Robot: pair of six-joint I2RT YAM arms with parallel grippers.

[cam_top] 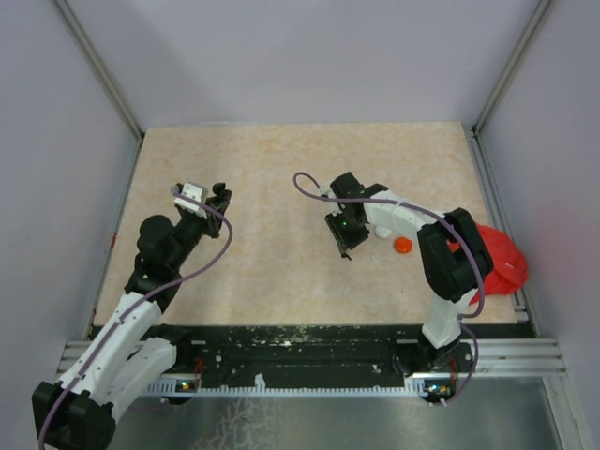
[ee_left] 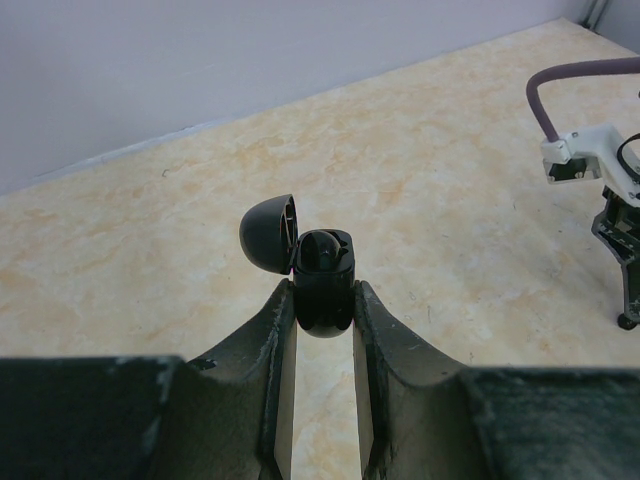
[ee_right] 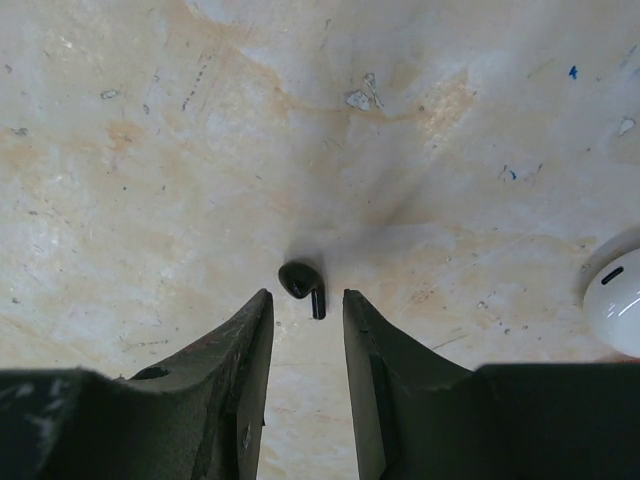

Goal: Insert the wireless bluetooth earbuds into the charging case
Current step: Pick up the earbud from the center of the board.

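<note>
Open tabletop (cam_top: 281, 159) is stretching toward the far wall, and both grippers are working well inside its edges. The left gripper (ee_left: 323, 300) is sitting nearer the left side, clamping a black charging case (ee_left: 325, 278) whose lid (ee_left: 268, 233) is hanging open. The right gripper (ee_right: 306, 296) is hovering near the table's middle with its jaws narrowly parted. A glossy black earbud (ee_right: 297, 277), round-headed and short-stemmed, is lying on the surface with its stem between the fingertips, gaps showing on both sides, and a white rounded shell (ee_right: 615, 305) is sitting off to its right.

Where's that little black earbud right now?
In the right wrist view, the black earbud lies on the table just off the right gripper, between its tips; a white rounded object sits farther right.
</note>
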